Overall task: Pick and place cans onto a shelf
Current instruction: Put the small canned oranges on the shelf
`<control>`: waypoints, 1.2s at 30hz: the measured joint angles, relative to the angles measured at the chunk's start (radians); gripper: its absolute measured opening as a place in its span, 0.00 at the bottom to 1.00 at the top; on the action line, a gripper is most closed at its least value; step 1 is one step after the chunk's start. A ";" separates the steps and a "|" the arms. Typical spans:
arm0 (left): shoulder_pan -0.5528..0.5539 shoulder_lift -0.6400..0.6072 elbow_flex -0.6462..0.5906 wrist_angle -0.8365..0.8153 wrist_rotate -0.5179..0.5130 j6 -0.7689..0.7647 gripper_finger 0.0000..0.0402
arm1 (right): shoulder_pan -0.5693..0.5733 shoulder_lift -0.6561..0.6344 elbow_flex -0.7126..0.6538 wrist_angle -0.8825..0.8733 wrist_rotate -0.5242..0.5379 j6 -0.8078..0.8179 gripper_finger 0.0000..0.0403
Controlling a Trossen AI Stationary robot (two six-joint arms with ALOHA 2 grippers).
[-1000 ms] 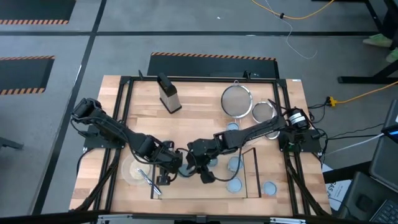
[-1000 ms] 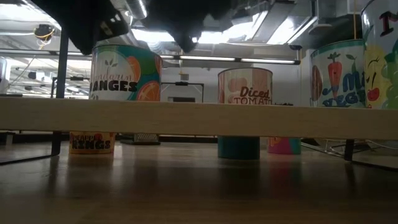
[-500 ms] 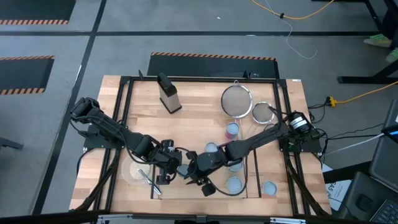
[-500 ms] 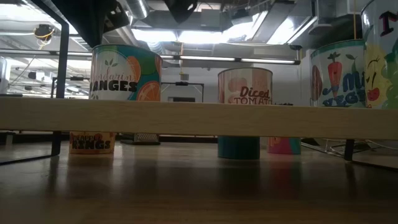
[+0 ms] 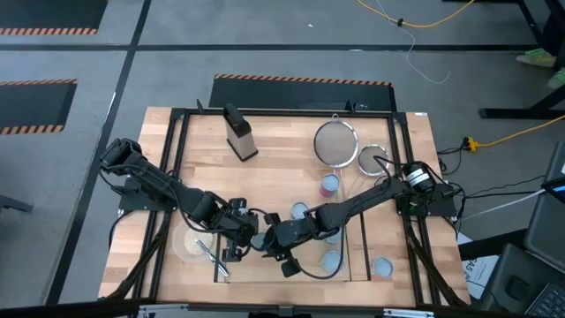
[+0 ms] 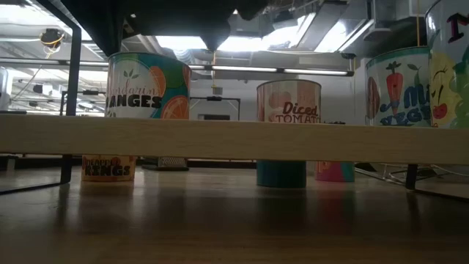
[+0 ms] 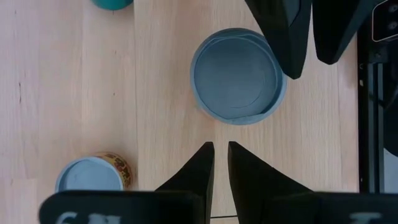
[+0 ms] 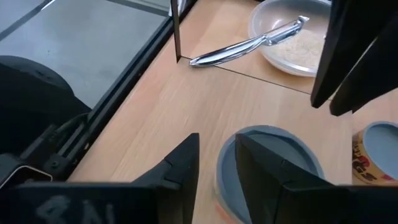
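A can with a pale blue top (image 7: 236,76) stands on the shelf (image 5: 353,256) between my two grippers; it also shows in the right wrist view (image 8: 280,138). In the low view it is the orange-labelled can (image 6: 150,84), upright on the shelf board (image 6: 234,139). My left gripper (image 7: 221,149) is part open and empty just short of it. My right gripper (image 8: 217,140) is open by a narrow gap and empty, its fingers (image 7: 283,43) above the can's far rim. Both grippers (image 5: 250,238) (image 5: 275,250) partly hide this can in the high view.
More cans stand on the shelf (image 6: 288,101) (image 6: 399,84) and on the table (image 5: 329,184) (image 5: 300,212) (image 5: 382,267). A pale bowl with a utensil (image 8: 292,37) is at the shelf's left end. Two mesh strainers (image 5: 335,141) and a dark block (image 5: 239,132) are at the back.
My right gripper has moved toward the table's near edge and a little left, and now stands over the can on the shelf beside my left gripper. The cans on the shelf have stayed upright and in place.
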 joint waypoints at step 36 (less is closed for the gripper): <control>-0.001 0.001 -0.001 0.001 0.004 -0.006 0.10 | 0.003 0.026 -0.002 -0.061 -0.015 -0.001 0.03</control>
